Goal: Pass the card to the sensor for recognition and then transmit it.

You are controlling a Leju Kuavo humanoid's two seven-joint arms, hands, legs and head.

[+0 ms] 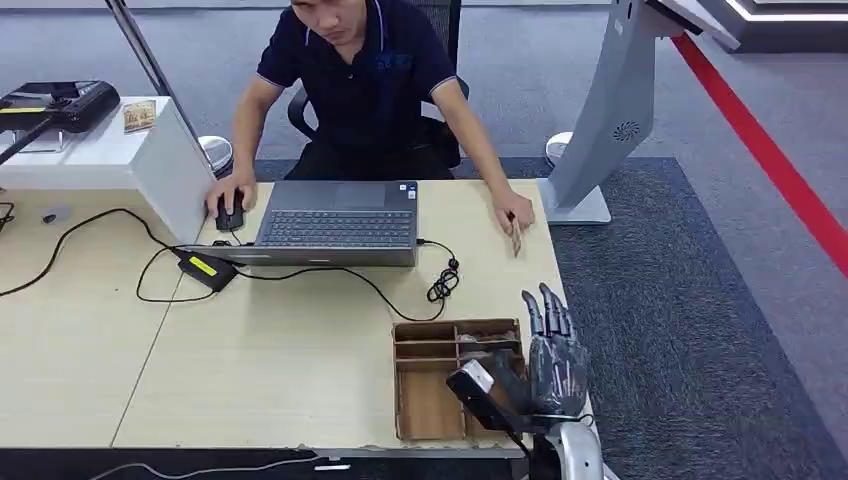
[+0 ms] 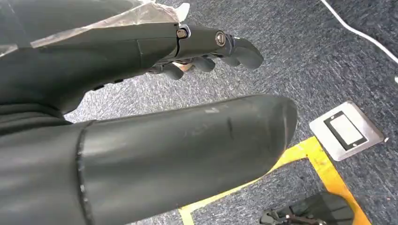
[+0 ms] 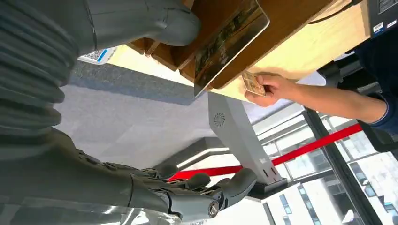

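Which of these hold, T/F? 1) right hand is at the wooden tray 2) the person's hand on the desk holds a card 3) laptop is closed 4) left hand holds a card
1) True: the right hand hovers at the wooden tray, fingers apart.
2) True: the person's hand holds a card at the desk's far edge.
3) False: the laptop is open, keyboard showing.
4) False: the left hand hangs over carpet and holds nothing.

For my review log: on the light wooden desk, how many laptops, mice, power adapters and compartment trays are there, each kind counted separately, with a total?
Grey open laptop: 1
Black computer mouse, under a person's hand: 1
Black power adapter with a yellow label: 1
Brown wooden compartment tray: 1
Total: 4
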